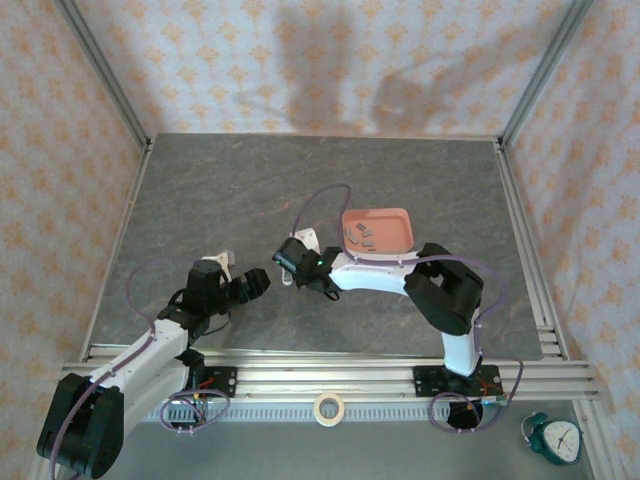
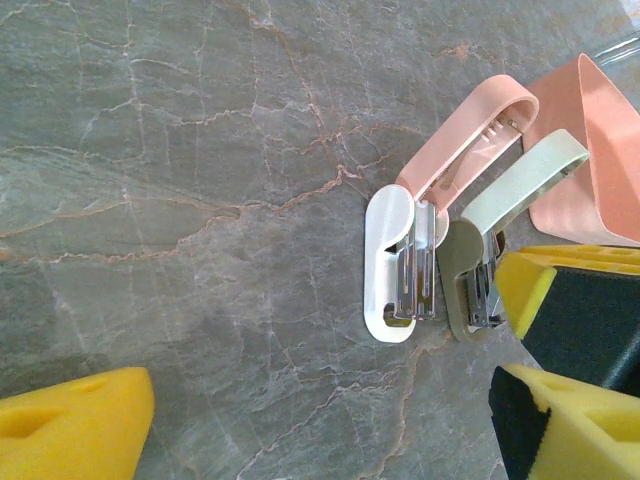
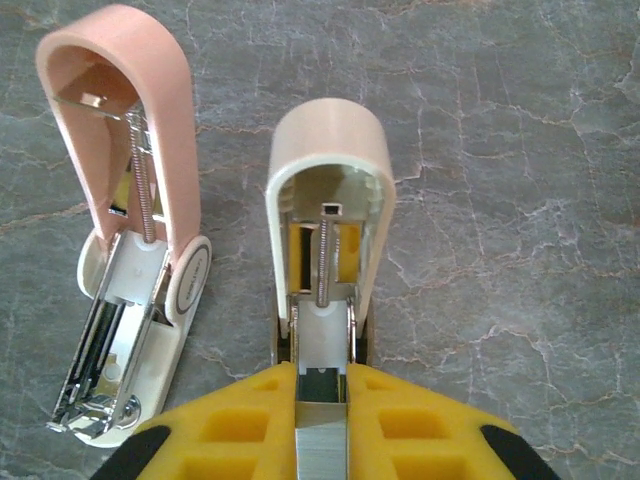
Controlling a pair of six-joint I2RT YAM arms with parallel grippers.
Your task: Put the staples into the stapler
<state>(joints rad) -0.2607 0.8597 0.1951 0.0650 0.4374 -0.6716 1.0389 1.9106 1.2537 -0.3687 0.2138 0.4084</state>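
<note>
Right claw [image 3: 320,385]: closed tight on a grey metal strip [image 3: 320,450] of staple width. The strip is held in line with the open channel of the second stapler [image 3: 330,200]; whether it has entered the channel cannot be told.
Left claw [image 1: 258,284]: spread wide, with nothing gripped. Its yellow fingers [image 2: 70,425] are seen low at either side of the left wrist view, with both staplers ahead of them.
Stapler [image 2: 392,250]: laid on the counter [image 2: 180,200] with the cream-white base down. The pink lid is swung up and back, so the spring and metal channel are exposed. It is set just beside the second stapler.
Second stapler: pale lid raised, base on the counter, near end met by the right claw's fingertips.
Staples [image 1: 360,237]: several dark grey strips are seen loose in the pink tray [image 1: 400,215].
Tray: placed right of centre on the counter, beyond the staplers, with one corner near the raised lids.
Near edge: a tape roll [image 1: 328,407] and a small clock [image 1: 553,438] are seen in front of the arm bases.
</note>
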